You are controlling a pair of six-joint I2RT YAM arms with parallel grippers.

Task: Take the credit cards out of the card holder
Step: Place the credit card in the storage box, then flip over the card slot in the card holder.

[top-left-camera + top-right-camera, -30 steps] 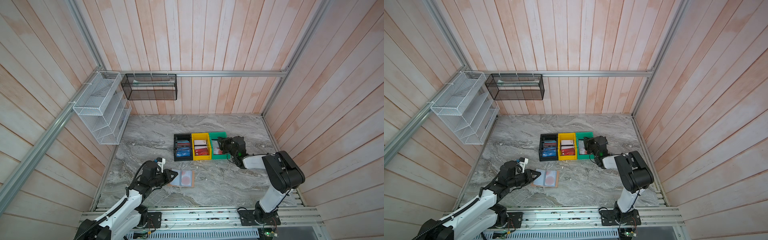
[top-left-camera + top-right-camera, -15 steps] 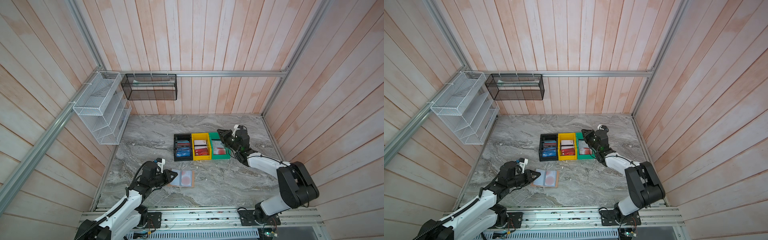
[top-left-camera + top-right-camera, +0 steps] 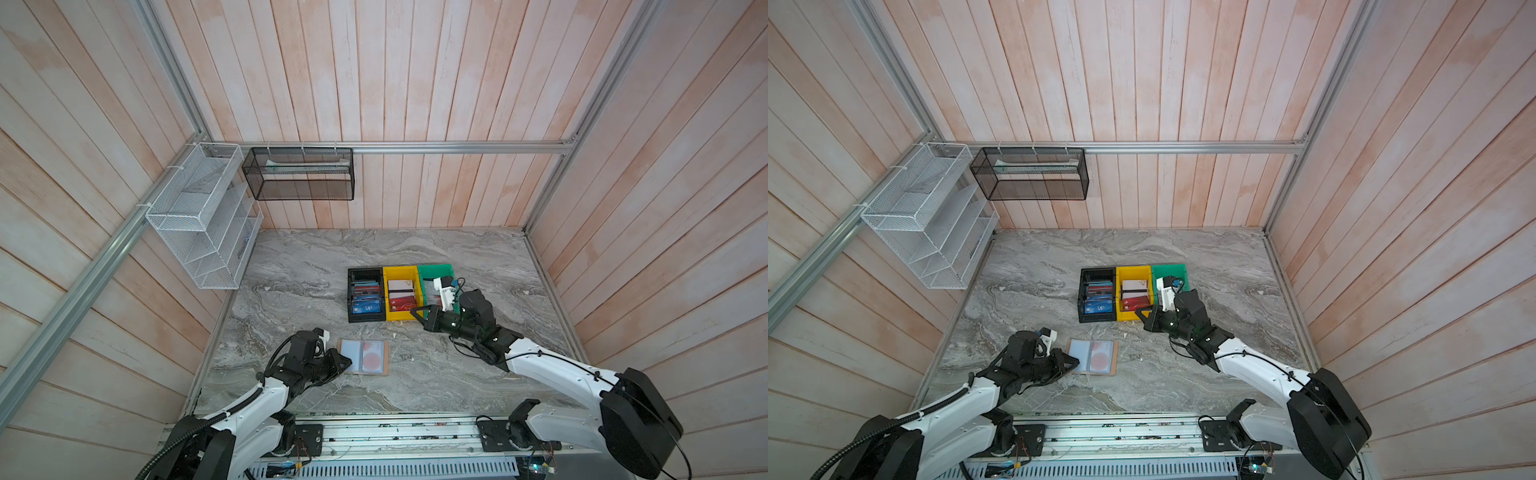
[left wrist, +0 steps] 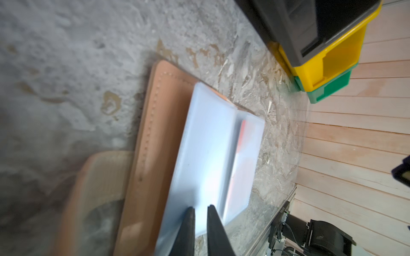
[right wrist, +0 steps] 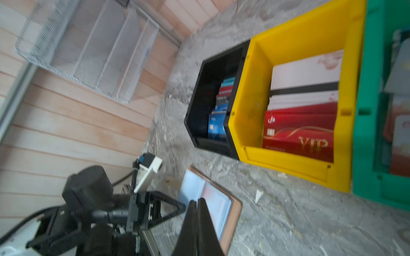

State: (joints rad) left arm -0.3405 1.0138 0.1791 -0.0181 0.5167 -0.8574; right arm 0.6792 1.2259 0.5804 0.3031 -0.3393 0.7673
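Done: I think some cards are out; a red VIP card (image 5: 310, 144) lies in the yellow bin (image 5: 288, 165).
Left: the white card with the red circle (image 3: 372, 357) sits in the open card holder (image 4: 155, 137), near the table's middle.
Left gripper (image 4: 200, 212): almost closed on the blue sleeve (image 4: 206, 144); can't tell if it pinches.
Right gripper (image 5: 197, 205): closed, empty, by the yellow bin.

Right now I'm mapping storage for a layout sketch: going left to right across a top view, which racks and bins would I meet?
white wire rack → black mesh basket → black bin → yellow bin → green bin
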